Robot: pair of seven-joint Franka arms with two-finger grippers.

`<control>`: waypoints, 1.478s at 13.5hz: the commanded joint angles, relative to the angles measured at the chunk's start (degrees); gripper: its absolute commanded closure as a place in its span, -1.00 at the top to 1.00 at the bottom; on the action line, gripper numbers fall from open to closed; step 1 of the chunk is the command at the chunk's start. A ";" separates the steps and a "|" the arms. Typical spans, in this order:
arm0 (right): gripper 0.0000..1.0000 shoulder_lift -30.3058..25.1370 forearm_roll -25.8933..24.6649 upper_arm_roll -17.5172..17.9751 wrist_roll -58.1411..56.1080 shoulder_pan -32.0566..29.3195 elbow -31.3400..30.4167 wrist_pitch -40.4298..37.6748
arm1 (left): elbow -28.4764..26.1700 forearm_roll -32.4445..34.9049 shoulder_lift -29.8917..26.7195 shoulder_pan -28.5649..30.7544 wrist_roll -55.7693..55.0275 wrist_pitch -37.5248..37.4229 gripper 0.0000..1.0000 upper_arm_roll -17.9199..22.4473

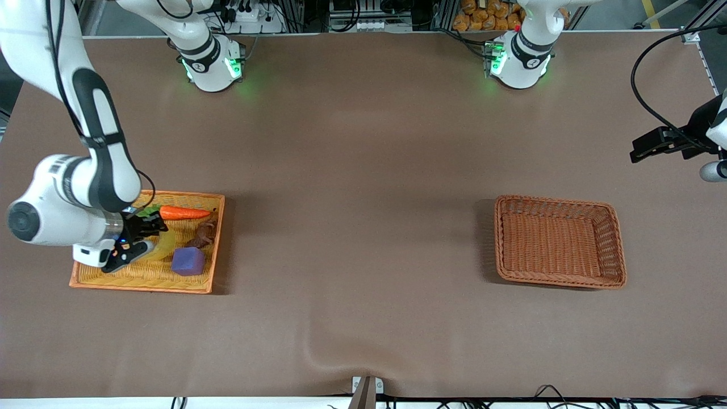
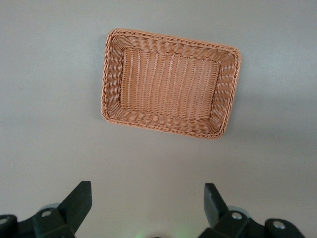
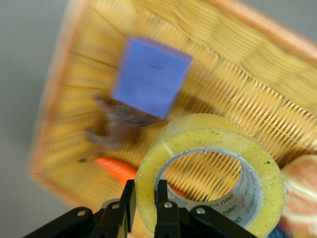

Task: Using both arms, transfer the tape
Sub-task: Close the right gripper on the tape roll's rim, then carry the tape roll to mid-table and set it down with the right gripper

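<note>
Tape point(image 3: 210, 171) gripped by right jaws | brown item point(image 3: 116, 130) blurred

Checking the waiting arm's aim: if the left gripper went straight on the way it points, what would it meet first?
Probably bare table. The left gripper, open, points down at the tabletop just short of the brown wicker basket; depth is unclear, so the basket's rim could come first.

Counts: two robot arms, right arm point(image 1: 85, 142) and left arm point(image 1: 713, 130). Two grippers, right gripper point(image 3: 143, 208) and left gripper point(image 2: 146, 208). Two wicker containers on the bench point(image 1: 363, 170): one yellow tray point(image 1: 142, 281), one brown basket point(image 1: 559, 241). One tape roll point(image 3: 210, 173). One purple cube point(image 1: 188, 261). One carrot point(image 1: 183, 213). One brown item point(image 1: 203, 234), kind unclear.
</note>
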 commanded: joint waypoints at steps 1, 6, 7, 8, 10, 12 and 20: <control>-1.00 -2.48 -1.76 0.23 8.14 3.35 8.73 -11.00 | 0.31 -1.81 -0.03 0.40 1.38 0.20 1.00 0.10; -1.00 -1.17 2.97 1.19 41.50 20.46 15.00 -13.25 | 0.23 -1.81 0.50 0.31 1.38 0.81 1.00 0.10; -1.00 0.66 3.33 1.19 49.76 25.64 15.97 -8.62 | 0.23 -1.81 0.59 0.31 1.38 0.99 1.00 0.10; -1.00 3.20 3.42 1.19 57.59 30.21 17.11 -3.70 | 0.23 -1.81 0.76 0.31 1.38 0.99 1.00 0.10; -1.00 9.96 3.68 1.28 71.57 37.87 20.96 4.83 | 0.23 -1.81 0.85 0.31 1.38 1.16 1.00 0.10; -1.00 17.17 3.60 1.19 83.71 45.08 27.28 10.39 | 0.23 -1.81 0.94 0.31 1.38 1.17 1.00 0.10; 0.44 22.40 3.77 3.22 88.94 47.14 30.04 11.47 | 0.14 -1.81 1.29 0.31 1.29 1.25 1.00 0.10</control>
